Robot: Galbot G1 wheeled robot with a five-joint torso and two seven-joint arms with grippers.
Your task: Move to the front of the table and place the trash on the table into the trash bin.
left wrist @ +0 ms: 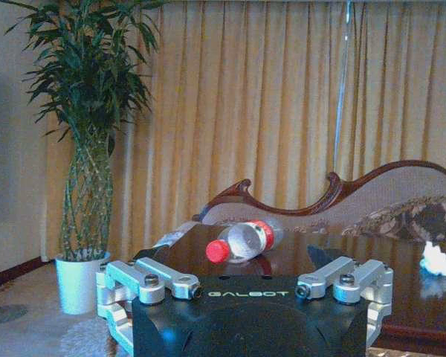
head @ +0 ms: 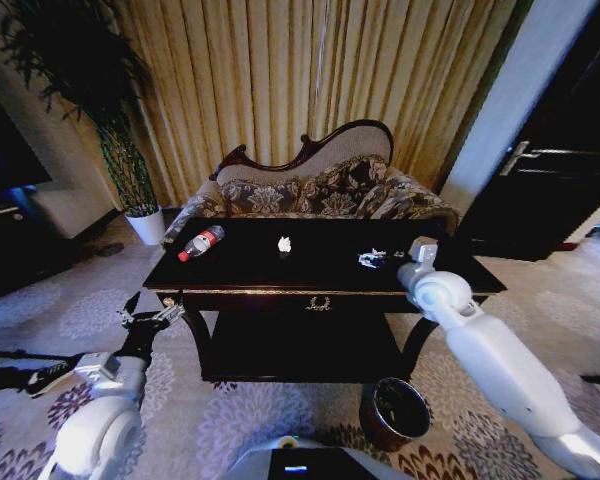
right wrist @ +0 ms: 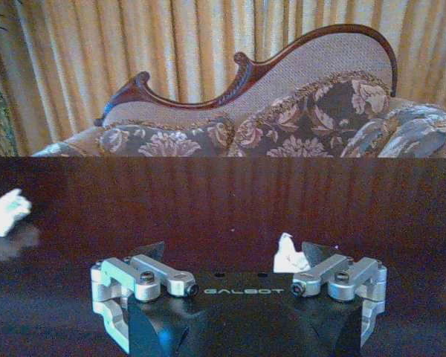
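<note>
Littering the table [head: 230, 272]: one bottle [head: 200, 243], two white scraps [head: 284, 243]; both grippers, left [head: 150, 316] and right [head: 418, 254], spread wide, empty.

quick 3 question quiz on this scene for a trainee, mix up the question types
1. True or false: the bottle stands upright on the table.
2. Which gripper is over the tabletop near the small scrap?
A. the left gripper
B. the right gripper
C. both
3. Fill the blank: the trash bin stands on the ____ in front of the table, on the robot's right side.

Key
1. False. It lies on its side near the table's left end.
2. B. Its jaws are open with the scrap just ahead; the left gripper sits higher, off the table's left front corner, jaws open.
3. Carpet.
</note>
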